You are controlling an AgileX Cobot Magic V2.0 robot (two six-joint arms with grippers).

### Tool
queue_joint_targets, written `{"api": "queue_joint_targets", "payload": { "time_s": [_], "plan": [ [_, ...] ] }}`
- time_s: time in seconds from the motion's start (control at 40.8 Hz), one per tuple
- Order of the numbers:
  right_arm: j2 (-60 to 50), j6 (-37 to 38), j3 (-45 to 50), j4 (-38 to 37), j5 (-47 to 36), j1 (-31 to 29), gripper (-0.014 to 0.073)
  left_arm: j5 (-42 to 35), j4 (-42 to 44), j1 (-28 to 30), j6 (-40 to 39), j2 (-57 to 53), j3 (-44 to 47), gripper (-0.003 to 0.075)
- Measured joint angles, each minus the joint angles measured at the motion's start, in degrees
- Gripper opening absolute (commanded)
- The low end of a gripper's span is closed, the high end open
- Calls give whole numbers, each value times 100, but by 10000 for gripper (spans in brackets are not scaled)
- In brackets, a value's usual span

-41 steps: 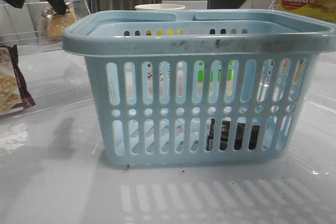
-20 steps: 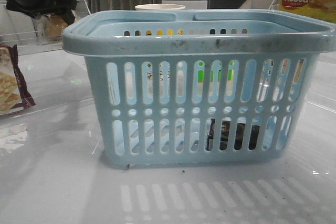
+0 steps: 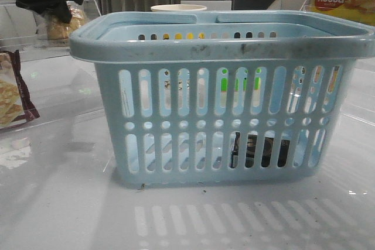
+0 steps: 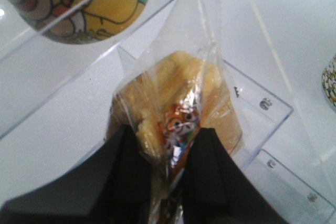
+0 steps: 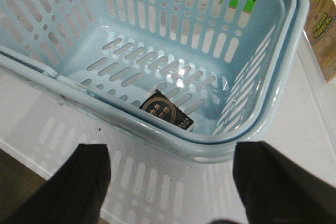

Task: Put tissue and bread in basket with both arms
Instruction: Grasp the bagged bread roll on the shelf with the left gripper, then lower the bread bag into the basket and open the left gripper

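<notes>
Left fingers (image 4: pixel 168 182) are closing on the bread (image 4: pixel 178 108) by its bag top, it still rests in the clear box, up left of basket (image 3: pixel 211 45) | tissue (image 5: pixel 167 110) already lies inside | my right fingers (image 5: pixel 168 182) wide apart, empty.
</notes>
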Motion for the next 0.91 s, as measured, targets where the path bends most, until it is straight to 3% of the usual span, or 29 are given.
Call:
{"api": "queue_joint_targets", "payload": {
  "time_s": [0.123, 0.319, 0.442, 0.613, 0.908],
  "plan": [
    [0, 0, 0, 0, 0, 0, 592, 566, 0, 0, 0, -245, -266, 89],
    [0, -4, 0, 0, 0, 0, 592, 1046, -40, -86, 69, -1031, -384, 91],
    [0, -4, 0, 0, 0, 0, 592, 1232, -439, -331, 566, -1616, -353, 91],
    [0, -4, 0, 0, 0, 0, 592, 1268, -1277, -975, 1206, -2470, 196, 91],
    [0, -14, 0, 0, 0, 0, 592, 1204, -1445, -2290, 1660, -3137, 1433, 91]
  ]
}}
